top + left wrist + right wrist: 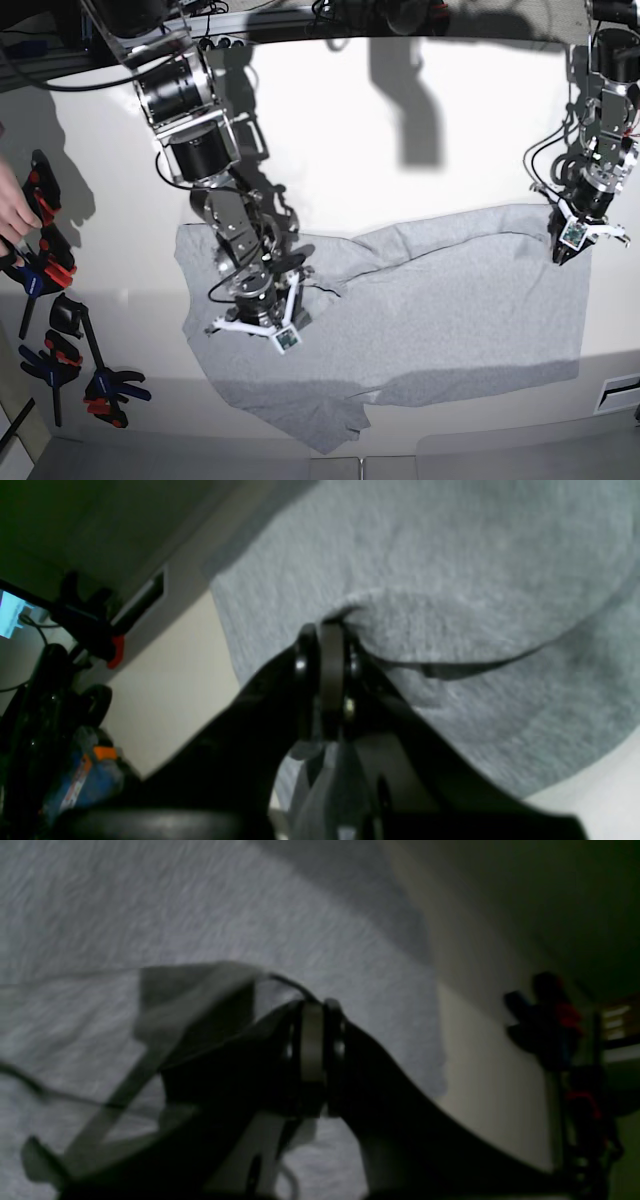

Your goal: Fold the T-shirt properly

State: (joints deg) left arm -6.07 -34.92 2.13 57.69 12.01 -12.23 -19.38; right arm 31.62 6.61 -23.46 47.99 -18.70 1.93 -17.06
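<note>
The T-shirt (420, 320) lies spread over the middle and right part of the white tabletop (400, 140), reaching close to its right edge, and it is not yet folded. One loose fold shows, a flap of cloth that runs from the collar area toward the right, and the cloth is also rumpled at the lower edge. The right gripper (262, 325) has its jaws closed on a pinch of grey fabric near the left part of the shirt. The left gripper (563, 248) is closed on the upper right hem (the wrist view shows cloth caught between the jaws). I judge the task is at an early stage: sleeves and body all wait to be folded.
</note>
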